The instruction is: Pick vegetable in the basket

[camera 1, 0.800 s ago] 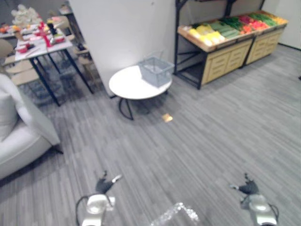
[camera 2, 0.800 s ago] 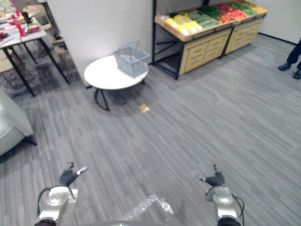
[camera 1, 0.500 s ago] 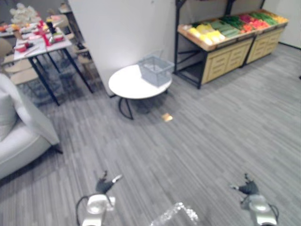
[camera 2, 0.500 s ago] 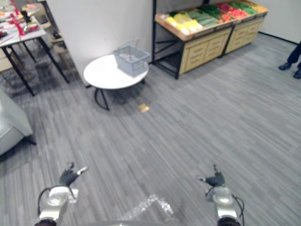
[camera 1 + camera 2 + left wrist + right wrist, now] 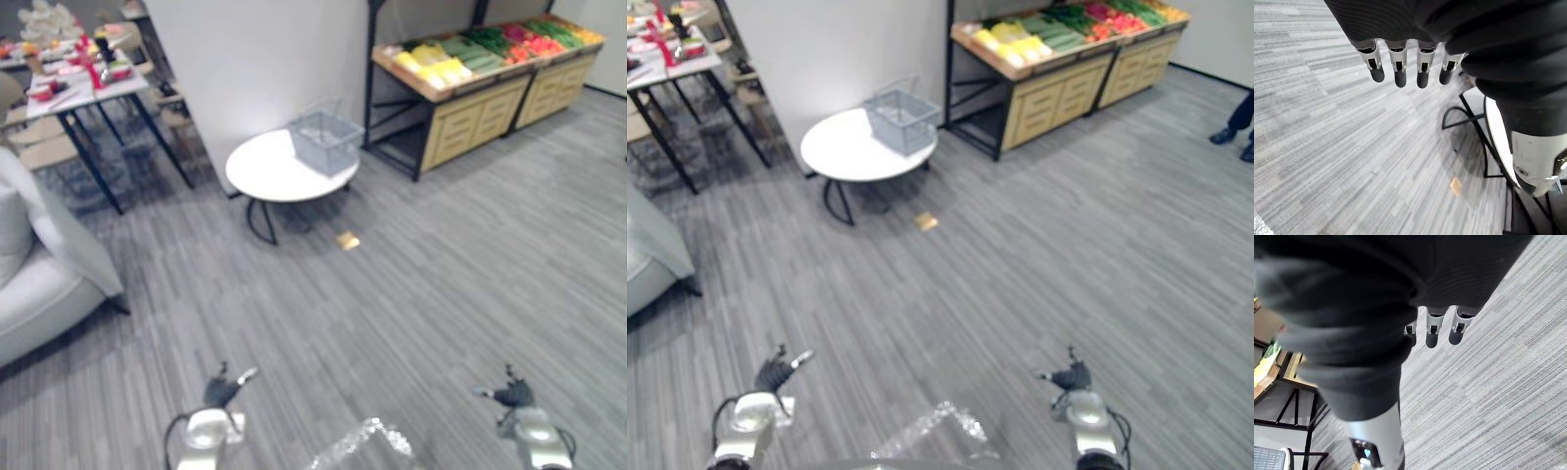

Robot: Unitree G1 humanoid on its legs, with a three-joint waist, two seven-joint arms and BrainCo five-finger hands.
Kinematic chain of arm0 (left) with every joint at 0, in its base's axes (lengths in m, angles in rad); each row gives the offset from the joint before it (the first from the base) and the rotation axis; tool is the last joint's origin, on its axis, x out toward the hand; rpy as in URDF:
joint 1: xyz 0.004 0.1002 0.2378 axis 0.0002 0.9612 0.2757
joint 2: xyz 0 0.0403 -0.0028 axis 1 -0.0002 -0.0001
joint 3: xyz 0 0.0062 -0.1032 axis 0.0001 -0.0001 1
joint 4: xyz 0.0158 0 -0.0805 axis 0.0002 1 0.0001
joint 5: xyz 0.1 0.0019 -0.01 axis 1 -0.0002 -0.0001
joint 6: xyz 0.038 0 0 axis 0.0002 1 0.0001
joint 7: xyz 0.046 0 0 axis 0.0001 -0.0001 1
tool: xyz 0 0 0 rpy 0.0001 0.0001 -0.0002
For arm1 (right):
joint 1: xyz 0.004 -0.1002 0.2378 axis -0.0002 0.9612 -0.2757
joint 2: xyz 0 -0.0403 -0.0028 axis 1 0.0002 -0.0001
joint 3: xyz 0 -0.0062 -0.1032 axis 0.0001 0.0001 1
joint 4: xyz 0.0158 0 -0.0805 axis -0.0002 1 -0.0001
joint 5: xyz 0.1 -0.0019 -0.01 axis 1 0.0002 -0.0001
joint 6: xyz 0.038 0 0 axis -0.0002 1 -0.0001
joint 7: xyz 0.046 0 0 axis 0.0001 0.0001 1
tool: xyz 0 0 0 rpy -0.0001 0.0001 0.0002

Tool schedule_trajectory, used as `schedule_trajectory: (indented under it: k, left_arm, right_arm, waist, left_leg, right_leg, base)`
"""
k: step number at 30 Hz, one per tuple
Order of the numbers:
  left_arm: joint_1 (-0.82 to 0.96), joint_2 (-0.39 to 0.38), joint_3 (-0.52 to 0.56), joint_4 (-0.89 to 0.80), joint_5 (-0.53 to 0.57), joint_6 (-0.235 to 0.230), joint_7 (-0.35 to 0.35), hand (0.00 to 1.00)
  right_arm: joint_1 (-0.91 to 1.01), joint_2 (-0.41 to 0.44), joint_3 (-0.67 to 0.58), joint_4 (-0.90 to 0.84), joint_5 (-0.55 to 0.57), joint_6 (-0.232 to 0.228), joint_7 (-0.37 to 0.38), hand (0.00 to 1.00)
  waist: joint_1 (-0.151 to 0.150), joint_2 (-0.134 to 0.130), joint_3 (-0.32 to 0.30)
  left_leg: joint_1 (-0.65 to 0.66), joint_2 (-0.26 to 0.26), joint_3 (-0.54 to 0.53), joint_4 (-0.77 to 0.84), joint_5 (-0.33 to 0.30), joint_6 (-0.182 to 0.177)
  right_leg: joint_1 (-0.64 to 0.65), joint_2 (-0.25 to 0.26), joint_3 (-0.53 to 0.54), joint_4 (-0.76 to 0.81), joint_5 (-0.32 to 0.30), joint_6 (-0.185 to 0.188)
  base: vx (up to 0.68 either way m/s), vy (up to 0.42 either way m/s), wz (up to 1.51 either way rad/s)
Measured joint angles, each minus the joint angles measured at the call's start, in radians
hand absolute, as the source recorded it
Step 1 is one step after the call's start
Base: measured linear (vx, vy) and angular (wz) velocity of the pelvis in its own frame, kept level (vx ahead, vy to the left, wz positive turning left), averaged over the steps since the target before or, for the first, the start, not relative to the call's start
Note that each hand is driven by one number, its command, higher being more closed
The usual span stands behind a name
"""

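Observation:
A grey wire basket (image 5: 326,142) stands on the far edge of a round white table (image 5: 266,176) across the room. Yellow, green and red vegetables (image 5: 478,49) lie in rows on a wooden stand (image 5: 470,122) at the back right. My left hand (image 5: 221,390) hangs low over the grey floor at the near left, its fingers (image 5: 1400,73) straight, holding nothing. My right hand (image 5: 511,396) hangs the same way at the near right, its fingers (image 5: 1432,335) relaxed and empty. Both hands are far from the basket and the stand.
A white sofa (image 5: 39,284) fills the left side. Behind it stands a dining table (image 5: 83,88) with red things on it. A white wall (image 5: 255,59) rises behind the round table. A small tan scrap (image 5: 347,240) lies on the floor. A person's shoes (image 5: 1234,137) show at the far right.
The whole picture has shifted slightly, so the camera moved. Both hands keep the same low pose and hold nothing.

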Motion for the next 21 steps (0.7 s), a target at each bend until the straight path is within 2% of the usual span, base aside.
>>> schedule_trajectory:
  k: [6, 8, 9, 10, 11, 12, 13, 14, 16, 17, 18, 19, 20, 21]
  left_arm:
    - [-0.005, 0.000, -0.007, 0.001, -0.003, 0.000, 0.000, 0.00]
    - [-0.001, 0.001, -0.005, 0.001, -0.016, 0.000, 0.000, 0.00]
    - [0.001, 0.002, 0.001, -0.001, -0.035, 0.000, 0.001, 0.00]
    - [0.009, 0.002, 0.005, -0.001, -0.040, 0.000, 0.001, 0.00]
    - [0.009, 0.002, 0.006, -0.001, -0.040, 0.000, 0.000, 0.00]
    - [0.011, 0.002, 0.010, -0.002, -0.040, 0.001, 0.000, 0.00]
    - [0.013, 0.001, 0.013, -0.002, -0.040, 0.001, 0.000, 0.00]
    - [0.017, 0.000, 0.015, -0.003, -0.040, 0.001, 0.001, 0.00]
    - [0.022, -0.001, 0.015, -0.006, -0.040, 0.001, 0.001, 0.00]
    - [0.023, -0.001, 0.016, -0.014, -0.040, 0.001, 0.001, 0.00]
    - [0.027, -0.001, 0.016, -0.031, -0.040, 0.000, 0.002, 0.00]
    - [0.030, -0.002, 0.016, -0.040, -0.040, -0.001, 0.002, 0.00]
    - [0.030, -0.002, 0.018, -0.045, -0.040, -0.003, 0.003, 0.00]
    - [0.032, -0.003, 0.022, -0.046, -0.040, -0.005, 0.004, 0.00]
  right_arm:
    - [-0.005, 0.000, -0.001, 0.000, 0.003, 0.010, 0.000, 0.00]
    - [-0.006, 0.003, 0.000, 0.000, 0.010, 0.009, 0.000, 0.00]
    - [-0.008, 0.007, 0.006, 0.000, 0.012, 0.009, 0.000, 0.00]
    - [-0.011, 0.006, 0.023, 0.000, 0.012, 0.009, -0.001, 0.00]
    - [-0.012, 0.007, 0.024, -0.001, 0.015, 0.009, 0.000, 0.00]
    - [-0.011, 0.006, 0.028, -0.001, 0.035, 0.009, -0.001, 0.00]
    - [-0.011, 0.002, 0.028, -0.004, 0.040, 0.009, -0.001, 0.00]
    - [-0.013, -0.009, 0.028, -0.010, 0.049, 0.009, -0.005, 0.00]
    - [-0.014, -0.018, 0.021, -0.034, 0.074, 0.009, -0.024, 0.00]
    - [-0.022, -0.030, 0.019, -0.044, 0.087, 0.009, -0.035, 0.00]
    - [-0.033, -0.042, 0.019, -0.046, 0.103, 0.008, -0.040, 0.00]
    - [-0.036, -0.049, 0.021, -0.049, 0.115, 0.008, -0.039, 0.00]
    - [-0.043, -0.053, 0.019, -0.056, 0.120, 0.008, -0.040, 0.00]
    - [-0.058, -0.054, 0.019, -0.064, 0.128, 0.006, -0.042, 0.00]
  waist:
    - [-0.006, 0.001, 0.001]
    - [-0.002, -0.003, 0.003]
    - [0.003, -0.010, 0.006]
    - [0.003, -0.006, 0.007]
    - [0.003, -0.001, 0.013]
    - [0.004, 0.001, 0.024]
    - [0.005, 0.006, 0.032]
    - [0.012, 0.005, 0.053]
    - [0.023, 0.002, 0.059]
    - [0.026, 0.001, 0.061]
    - [0.032, 0.000, 0.063]
    - [0.033, 0.002, 0.063]
    - [0.035, 0.010, 0.065]
    - [0.045, 0.031, 0.065]
  left_leg:
    - [-0.042, -0.002, -0.021, 0.000, 0.010, -0.002]
    - [-0.051, 0.006, -0.009, 0.030, -0.019, -0.024]
    - [-0.109, 0.027, 0.001, 0.157, -0.080, -0.036]
    - [-0.180, 0.069, 0.011, 0.332, -0.145, -0.049]
    - [-0.230, 0.101, 0.018, 0.454, -0.168, -0.054]
    - [-0.310, 0.159, 0.032, 0.662, -0.168, -0.054]
    - [-0.343, 0.190, 0.034, 0.755, -0.154, -0.047]
    - [-0.396, 0.223, 0.032, 0.897, -0.125, -0.057]
    - [-0.431, 0.204, 0.028, 0.889, -0.181, -0.072]
    - [-0.457, 0.170, 0.031, 0.806, -0.200, -0.073]
    - [-0.475, 0.128, 0.036, 0.663, -0.187, -0.074]
    - [-0.486, 0.114, 0.037, 0.581, -0.165, -0.072]
    - [-0.503, 0.106, 0.038, 0.475, -0.122, -0.072]
    - [-0.522, 0.112, 0.031, 0.301, -0.042, -0.074]
  right_leg:
    - [-0.077, -0.013, -0.019, 0.095, -0.052, -0.006]
    - [-0.086, -0.013, -0.014, 0.122, -0.079, -0.015]
    - [-0.101, -0.015, -0.006, 0.144, -0.102, -0.028]
    - [-0.105, -0.001, 0.004, 0.147, -0.115, -0.030]
    - [-0.097, 0.012, 0.006, 0.147, -0.119, -0.035]
    - [-0.080, 0.027, 0.012, 0.150, -0.125, -0.048]
    - [-0.065, 0.037, 0.021, 0.152, -0.132, -0.057]
    - [-0.041, 0.046, 0.044, 0.158, -0.146, -0.066]
    - [-0.029, 0.030, 0.088, 0.169, -0.167, -0.064]
    - [-0.029, 0.008, 0.113, 0.162, -0.174, -0.054]
    - [-0.029, -0.018, 0.136, 0.149, -0.181, -0.043]
    - [-0.025, -0.026, 0.147, 0.137, -0.184, -0.038]
    - [-0.016, -0.030, 0.158, 0.116, -0.187, -0.032]
    - [0.000, -0.027, 0.178, 0.088, -0.202, -0.009]
  base:
    - [0.01, -0.027, 0.11]
    - [0.02, -0.050, -0.03]
    - [0.03, -0.099, -0.14]
    - [0.02, -0.119, -0.15]
    - [0.06, -0.140, -0.19]
    - [0.06, -0.101, -0.17]
    - [0.15, -0.089, -0.37]
    - [0.19, -0.027, -0.55]
    - [0.23, 0.030, -0.60]
    - [0.26, 0.101, -0.62]
    - [0.27, 0.121, -0.61]
    - [0.32, 0.177, -0.51]
    - [0.38, 0.241, -0.52]
    - [0.41, 0.283, -0.58]
